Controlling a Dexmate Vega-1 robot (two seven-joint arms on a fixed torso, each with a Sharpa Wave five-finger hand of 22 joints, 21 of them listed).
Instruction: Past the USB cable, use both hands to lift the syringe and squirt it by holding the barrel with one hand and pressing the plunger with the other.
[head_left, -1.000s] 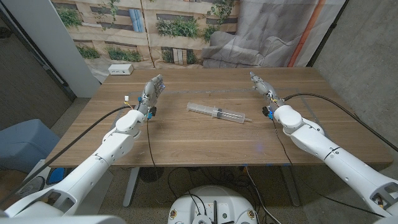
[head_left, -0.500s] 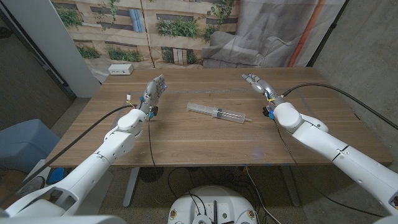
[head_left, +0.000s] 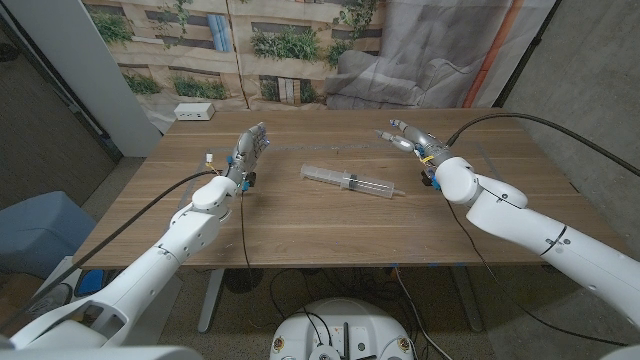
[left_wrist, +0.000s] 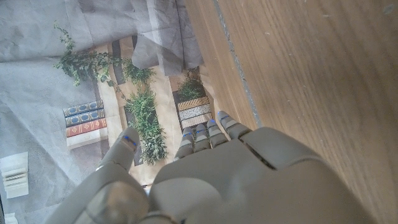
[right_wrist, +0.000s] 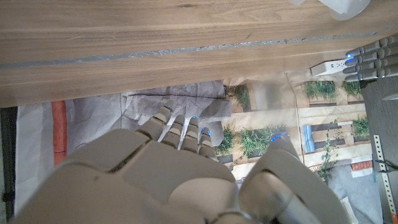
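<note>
**Clear syringe waits between two empty hands**

Clear plastic syringe (head_left: 353, 182) lies on its side near the middle of the brown wooden table (head_left: 300, 225). Its thin tip points toward the robot's right side. Nothing is touching it.

The left hand (head_left: 248, 150) is up above the table, well apart from the syringe. Its fingers (left_wrist: 205, 134) are straight and a little spread, and it holds nothing. The right hand (head_left: 408, 137) is on the other side, beyond the tip end and near it. Its fingers (right_wrist: 181, 128) are spread too, and it is empty.

A white power strip (head_left: 194, 112) sits at the far left corner of the table. No USB cable can be made out on the table.

I think the job is at the very start: the reach. Next, one hand should come down and wrap around the fat barrel. The other should go to the plunger end. The syringe is round and may roll, so a slow, soft grip looks best.
</note>
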